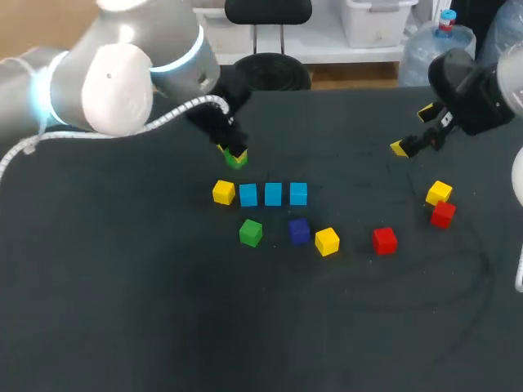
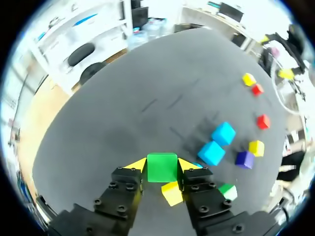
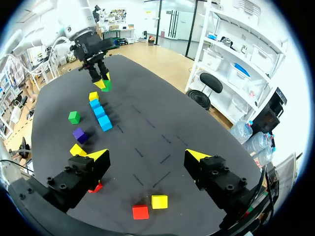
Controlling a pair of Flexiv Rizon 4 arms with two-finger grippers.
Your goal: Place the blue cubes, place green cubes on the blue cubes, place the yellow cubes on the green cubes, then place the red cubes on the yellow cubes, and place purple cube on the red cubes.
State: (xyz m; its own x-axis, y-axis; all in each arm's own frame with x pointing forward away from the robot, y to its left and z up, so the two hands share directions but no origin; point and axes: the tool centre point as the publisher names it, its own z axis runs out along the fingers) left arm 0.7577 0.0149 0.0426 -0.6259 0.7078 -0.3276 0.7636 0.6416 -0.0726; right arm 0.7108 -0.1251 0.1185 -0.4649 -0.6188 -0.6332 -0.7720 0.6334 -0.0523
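Clamping the held green cube (image 2: 162, 167) from two sides, the left gripper (image 1: 232, 153) has its fingers (image 2: 135, 164) flat on opposite faces, and the grip looks square. It hangs above the table (image 1: 122, 310), just behind the row. Directly under it in the left wrist view is a yellow cube (image 2: 171, 192), which sits just off the end of the three blue cubes (image 1: 273, 193).

Judgement: the step in hand is green onto blue.
- Shift sideways over the nearest blue cube (image 1: 248, 194); do not descend on the yellow neighbour.
- Square the edges to the row and lower straight.
- Release only once seated, then lift vertically so the fingers do not nudge adjoining cubes.

A second green cube (image 1: 251, 233) lies in front of the row. The right gripper (image 3: 147, 155) has its fingers wide apart and holds nothing, well off to the side.
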